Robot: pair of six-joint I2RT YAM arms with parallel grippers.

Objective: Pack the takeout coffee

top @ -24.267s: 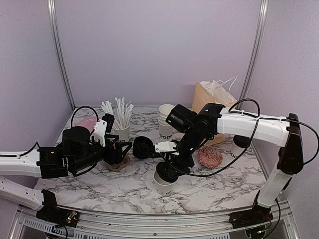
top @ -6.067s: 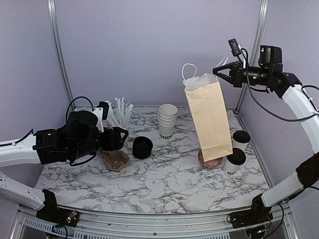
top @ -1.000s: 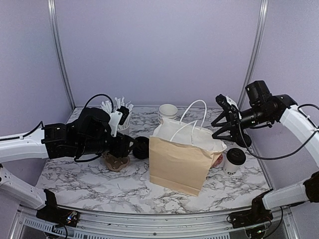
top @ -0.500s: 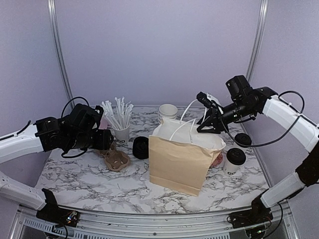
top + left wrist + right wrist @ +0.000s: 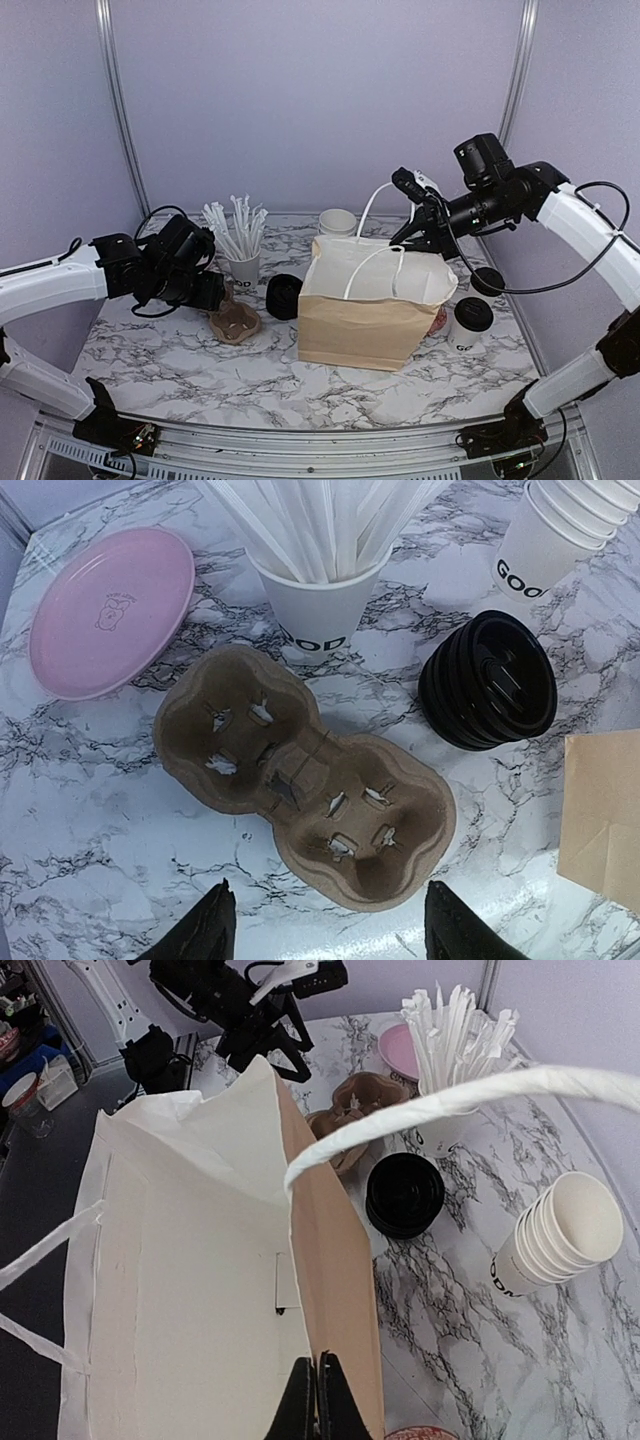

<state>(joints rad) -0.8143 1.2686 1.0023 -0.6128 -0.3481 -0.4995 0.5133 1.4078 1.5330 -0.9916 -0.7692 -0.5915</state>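
Now the right gripper [image 5: 316, 1405] pinches the brown bag [image 5: 360, 320] by its rim, the left gripper [image 5: 330, 922] hangs spread, and the takeout coffee cups [image 5: 470, 322] stand below-right of that pinch, outside the bag, where a sideways tug could tip it onto them.

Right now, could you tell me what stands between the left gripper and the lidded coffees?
In the top view, the lid stack and then the bag stand between the left gripper and the coffees.
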